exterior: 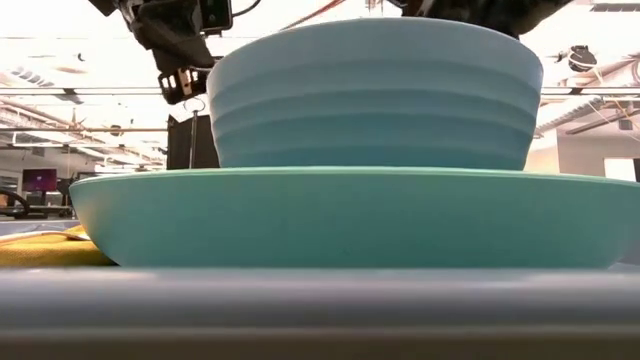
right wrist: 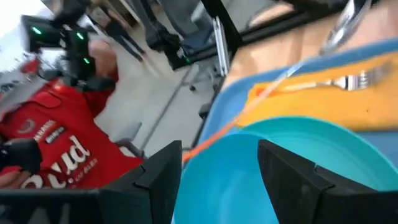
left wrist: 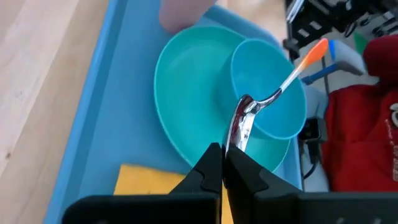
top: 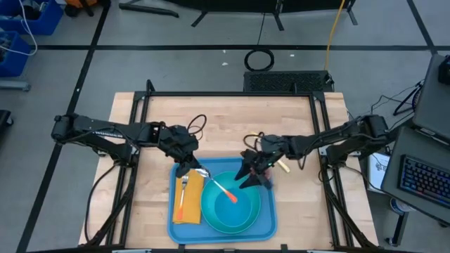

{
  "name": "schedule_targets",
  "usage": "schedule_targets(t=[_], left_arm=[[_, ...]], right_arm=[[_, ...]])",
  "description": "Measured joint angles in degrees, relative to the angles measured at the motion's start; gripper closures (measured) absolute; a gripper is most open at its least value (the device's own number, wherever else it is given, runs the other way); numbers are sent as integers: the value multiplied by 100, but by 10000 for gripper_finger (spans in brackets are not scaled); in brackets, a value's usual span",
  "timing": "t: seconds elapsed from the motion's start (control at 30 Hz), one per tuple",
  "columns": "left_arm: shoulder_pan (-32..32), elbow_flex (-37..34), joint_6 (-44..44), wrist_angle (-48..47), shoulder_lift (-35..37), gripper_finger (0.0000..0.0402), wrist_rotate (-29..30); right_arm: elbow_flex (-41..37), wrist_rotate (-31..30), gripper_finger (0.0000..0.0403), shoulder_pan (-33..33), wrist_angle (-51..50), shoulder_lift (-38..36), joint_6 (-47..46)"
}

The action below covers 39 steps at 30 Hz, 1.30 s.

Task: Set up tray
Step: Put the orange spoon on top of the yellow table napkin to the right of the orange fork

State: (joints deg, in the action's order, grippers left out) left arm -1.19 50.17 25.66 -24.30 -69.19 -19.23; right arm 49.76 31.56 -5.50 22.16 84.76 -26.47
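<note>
My left end effector is closed on the bowl end of a spoon, whose orange-tipped handle reaches over the bowl. The blue tray lies at the near edge of the wooden surface, carrying a yellow napkin with a fork and a turquoise plate. My right end effector hangs open over the bowl's rim. From table height the bowl and plate hide nearly everything behind them.

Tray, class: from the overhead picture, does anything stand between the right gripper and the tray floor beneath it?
Yes. The open right gripper hangs over the bowl, which sits on the plate; both cover the tray floor there. A spoon, pinched by the shut left gripper, also reaches over the bowl.
</note>
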Motion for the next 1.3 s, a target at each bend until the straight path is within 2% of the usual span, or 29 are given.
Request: schedule_targets(t=[0.23,0.5,1.3], left_arm=[[0,-2,-5,-110,0,398,33],[3,-2,-27,-96,-2,398,57],[208,-2,-154,-29,-2,398,117]], right_arm=[[310,6,202,-24,-107,418,15],[516,169,202,-54,-294,558,-156],[520,153,203,-249,-34,873,-558]])
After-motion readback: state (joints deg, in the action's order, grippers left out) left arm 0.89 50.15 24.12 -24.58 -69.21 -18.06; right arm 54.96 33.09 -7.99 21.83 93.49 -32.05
